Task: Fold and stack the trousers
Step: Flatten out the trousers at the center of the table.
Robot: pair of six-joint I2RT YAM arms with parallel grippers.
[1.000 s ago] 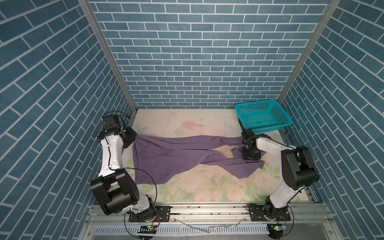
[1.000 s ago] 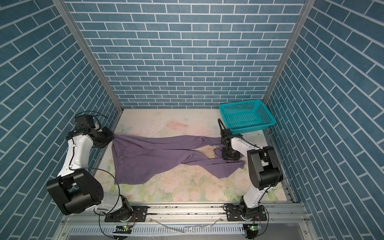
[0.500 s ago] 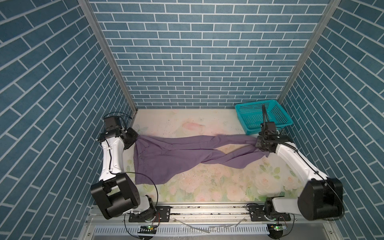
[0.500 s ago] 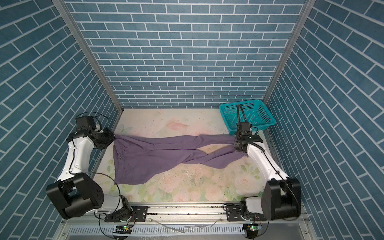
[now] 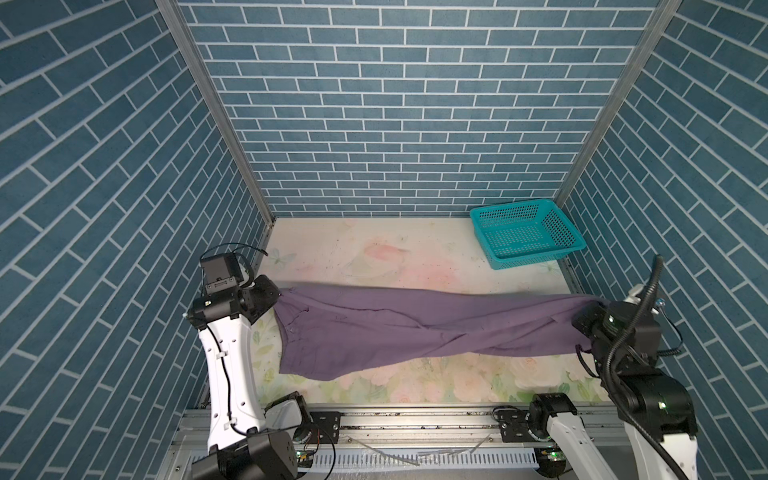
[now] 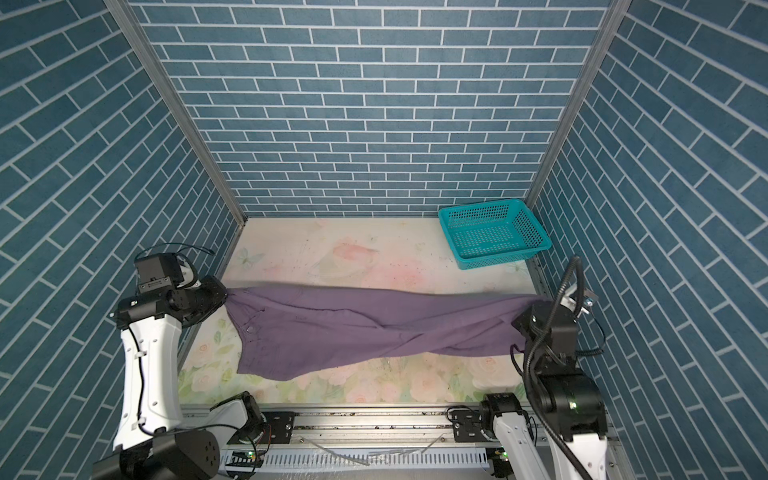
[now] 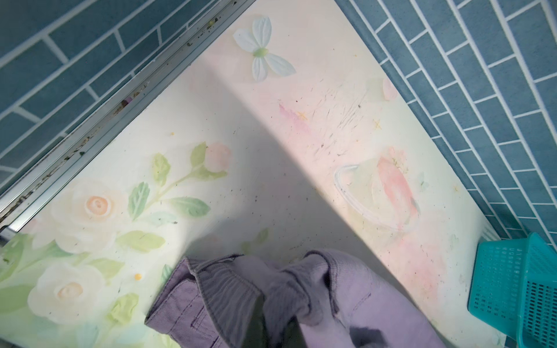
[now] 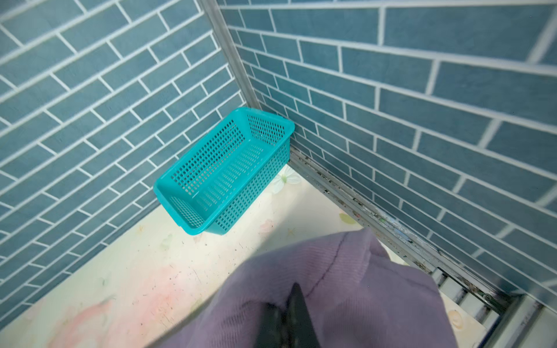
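Arms spread apart; left gripper and right gripper each clamp the one pair of mauve trousers stretched between them; one teal basket sits beyond the right gripper.

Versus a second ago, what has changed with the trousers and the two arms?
The right gripper closed on the leg end of the mauve cloth trousers and pulled it from mid-table out to the robot's right edge, stretching the legs straight. The left gripper stayed shut on the waistband; the teal perforated plastic basket did not move.
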